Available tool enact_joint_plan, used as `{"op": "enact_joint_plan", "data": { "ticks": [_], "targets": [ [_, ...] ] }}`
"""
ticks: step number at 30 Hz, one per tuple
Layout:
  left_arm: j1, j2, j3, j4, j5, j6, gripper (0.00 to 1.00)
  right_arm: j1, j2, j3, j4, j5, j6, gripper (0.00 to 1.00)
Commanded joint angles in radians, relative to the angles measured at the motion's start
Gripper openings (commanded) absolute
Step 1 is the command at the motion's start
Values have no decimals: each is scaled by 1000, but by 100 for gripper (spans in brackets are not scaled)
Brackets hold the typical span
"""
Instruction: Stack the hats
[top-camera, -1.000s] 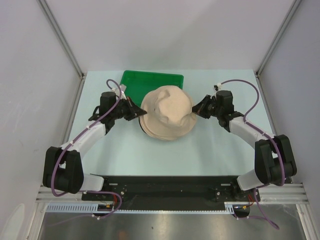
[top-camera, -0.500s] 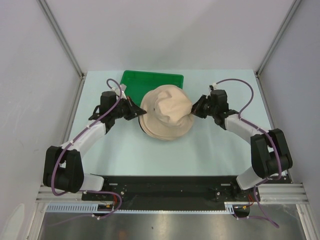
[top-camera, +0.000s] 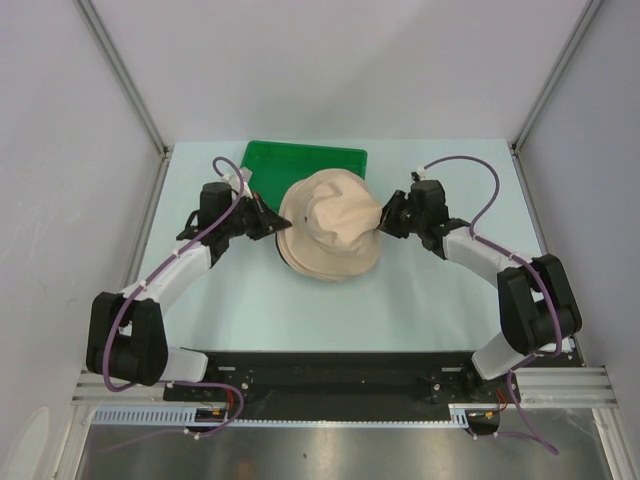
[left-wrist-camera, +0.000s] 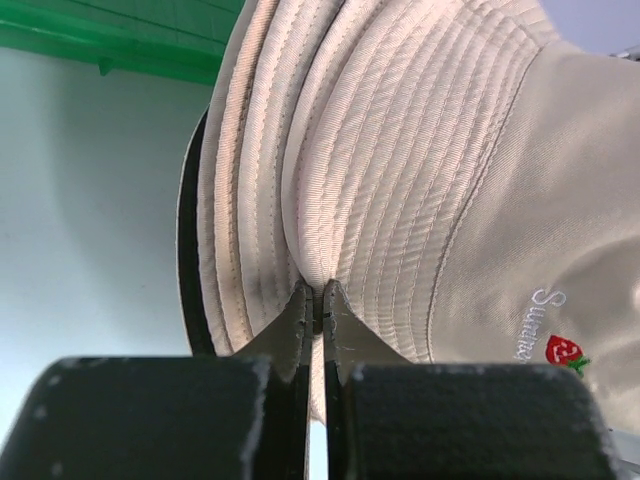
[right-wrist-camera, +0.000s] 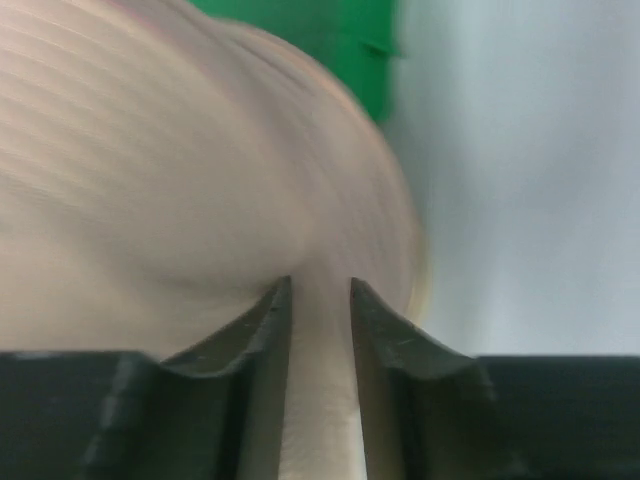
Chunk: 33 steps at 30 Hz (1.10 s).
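While my left hand pinches the top hat by its brim | right hand narrowly parted at the opposite brim, blurred | hats piled mid-desk, before green tray | I'd release evenly, keeping brims aligned.

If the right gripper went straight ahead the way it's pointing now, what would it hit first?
The top hat. The right gripper points straight into its beige fabric, which sits between the slightly parted jaws. It would likely push into the hat's soft side almost at once.
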Motion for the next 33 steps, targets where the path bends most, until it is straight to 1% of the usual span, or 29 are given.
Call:
{"op": "enact_joint_plan", "data": {
  "ticks": [1,2,3,6,9,13,14,16,17,21,24,29,33],
  "targets": [
    [21,8,-20,-140,-101,62,0,29,8,-102,-336,87,-86,44],
    [21,2,-22,-142,-101,62,0,31,-7,-104,-346,101,-92,50],
    [21,-3,-23,-145,-101,62,0,27,-24,-108,-349,105,-95,59],
    [22,-17,-26,-154,-98,66,0,32,-67,-124,-357,107,-99,64],
    [19,-24,-31,-145,-63,78,0,34,-128,-145,-360,115,-81,66],
    [18,-52,-52,-128,-29,98,0,12,-246,-150,-417,153,-72,69],
    [14,-58,-57,-130,-26,109,1,1,-303,-156,-424,153,-66,70],
    [8,-76,-71,-127,-14,121,0,-32,-360,-168,-437,149,-57,70],
    [-1,-83,-75,-128,-14,132,0,-45,-422,-174,-437,145,-58,71],
    [-38,-103,-100,-122,2,146,0,-91,-539,-203,-414,113,-69,71],
    [-82,-95,-112,-113,8,146,0,-98,-578,-205,-402,116,-73,71],
    [-171,-80,-114,-99,10,129,0,-97,-573,-211,-356,81,-40,71],
    [-193,-92,-126,-100,8,117,0,-92,-552,-214,-319,58,-27,71]
  ]
}}
